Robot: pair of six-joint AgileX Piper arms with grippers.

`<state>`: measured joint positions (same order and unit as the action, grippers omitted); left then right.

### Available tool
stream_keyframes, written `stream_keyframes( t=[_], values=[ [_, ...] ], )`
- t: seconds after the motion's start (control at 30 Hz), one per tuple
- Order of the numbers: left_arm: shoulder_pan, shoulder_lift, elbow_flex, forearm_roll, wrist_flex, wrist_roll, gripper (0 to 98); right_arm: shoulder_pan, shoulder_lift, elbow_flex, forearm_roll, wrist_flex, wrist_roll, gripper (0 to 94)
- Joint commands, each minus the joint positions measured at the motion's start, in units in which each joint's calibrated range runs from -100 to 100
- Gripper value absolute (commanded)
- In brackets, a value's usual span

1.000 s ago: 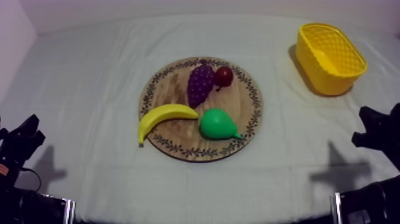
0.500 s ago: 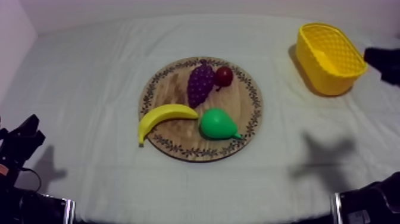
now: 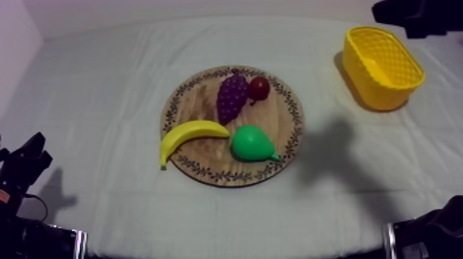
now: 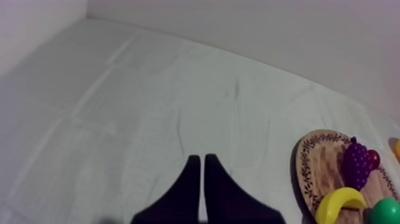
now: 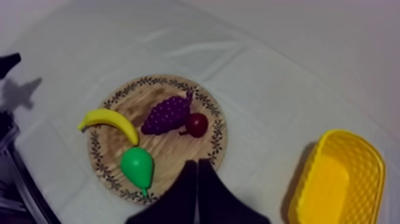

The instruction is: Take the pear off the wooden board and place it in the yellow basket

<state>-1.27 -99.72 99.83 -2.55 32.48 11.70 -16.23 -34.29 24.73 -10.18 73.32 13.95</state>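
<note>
Pear [image 3: 253, 144] on board [image 3: 200, 103] mid-table, beside banana [image 3: 189, 134]; basket [image 3: 381, 65] at far right corner; L pincer [image 4: 200, 158] pressed together, by near-left corner; R pincer [image 5: 197, 162] pressed together, seemingly high over board's edge.

banana [image 3: 189, 134]: yellow, curved, lying flat near the middle of the table, on the side toward the table's left edge
bunch of grapes [image 3: 231, 96]: purple, lying lengthwise, between the banana and the table's far edge, its narrow tip near the banana
small red fruit [image 3: 259, 88]: dark red, round, just beside the grapes' broad end
cloth [image 3: 103, 83]: grey-white, covering the table, with creases
wall [image 3: 172, 8]: pale, behind the far edge
</note>
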Motion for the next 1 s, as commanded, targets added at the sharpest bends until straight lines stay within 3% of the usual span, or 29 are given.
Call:
stream_keyframes(
  t=[0.0, 0.37, 0.8, 0.9, 0.97],
  values=[
    [0.0, -0.02, -0.05, -0.01, 0.01, 0.0, 0.1, -0.78, 3.8, -0.74, 0.26, 0.92, 2.49, 0.4],
    [0.0, -0.02, -0.05, -0.01, 0.01, 0.0, 0.1, -4.27, 15.07, 0.61, 0.91, 0.46, 9.24, 0.6],
    [0.0, -0.02, -0.05, -0.01, 0.01, 0.0, 0.1, -8.52, 26.63, 3.16, 0.63, -7.36, 11.25, 3.6],
    [0.0, -0.02, -0.05, -0.01, 0.01, 0.0, 0.1, -8.91, 29.1, 2.39, 0.4, -8.03, 11.44, 7.0],
    [0.0, -0.02, -0.05, -0.01, 0.01, 0.0, 0.1, -9.0, 30.29, 2.08, 0.18, -8.6, 11.55, 14.4]
  ],
)
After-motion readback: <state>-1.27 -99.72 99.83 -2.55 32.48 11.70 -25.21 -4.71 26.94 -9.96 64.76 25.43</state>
